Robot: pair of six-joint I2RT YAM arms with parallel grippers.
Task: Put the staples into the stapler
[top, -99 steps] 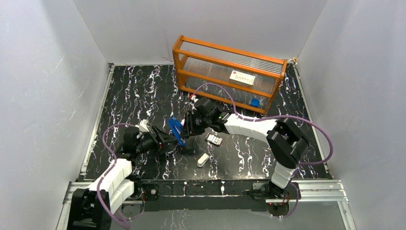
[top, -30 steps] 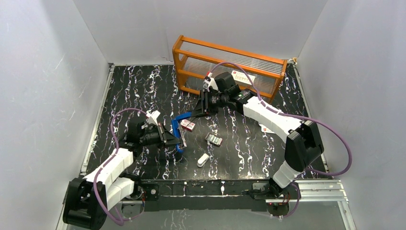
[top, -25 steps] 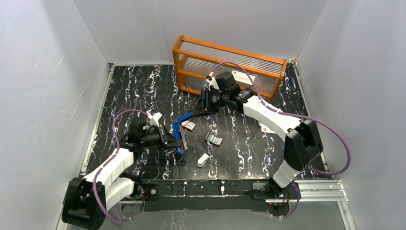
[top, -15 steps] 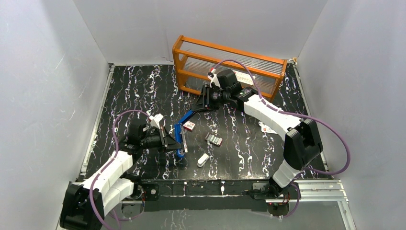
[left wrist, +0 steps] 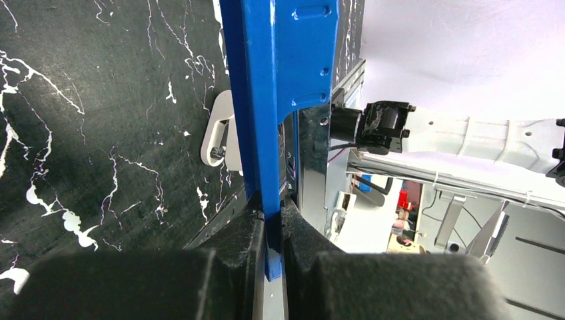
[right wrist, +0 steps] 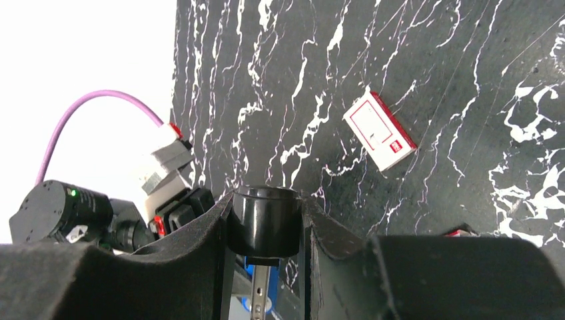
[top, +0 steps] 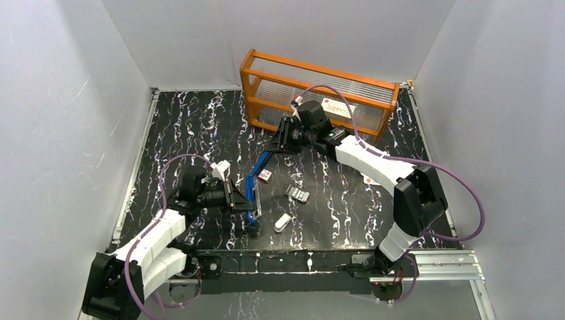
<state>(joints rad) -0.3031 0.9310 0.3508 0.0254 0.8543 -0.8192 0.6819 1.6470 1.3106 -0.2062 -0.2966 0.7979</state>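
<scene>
The blue stapler (top: 254, 193) stands swung open between both arms. My left gripper (top: 241, 199) is shut on its blue base (left wrist: 286, 100), the fingers (left wrist: 233, 253) pinching the thin edge. The metal inner channel (left wrist: 310, 153) shows beside it. My right gripper (top: 280, 141) is shut on the black front end (right wrist: 265, 220) of the raised upper arm, held above the table. The staples (top: 298, 194), a small grey block, lie on the table right of the stapler, apart from both grippers. A red-and-white box (top: 264, 175) (right wrist: 380, 130) lies under the raised arm.
An orange rack (top: 313, 100) stands at the back, just behind the right wrist. A small white rounded object (top: 282, 222) (left wrist: 223, 130) lies near the front, right of the stapler base. Another small white-and-red item (top: 372, 179) lies under the right forearm.
The right gripper has pulled the black end up and back toward the rack, swinging the stapler wider open. The left gripper with the base has shifted slightly right and nearer.
</scene>
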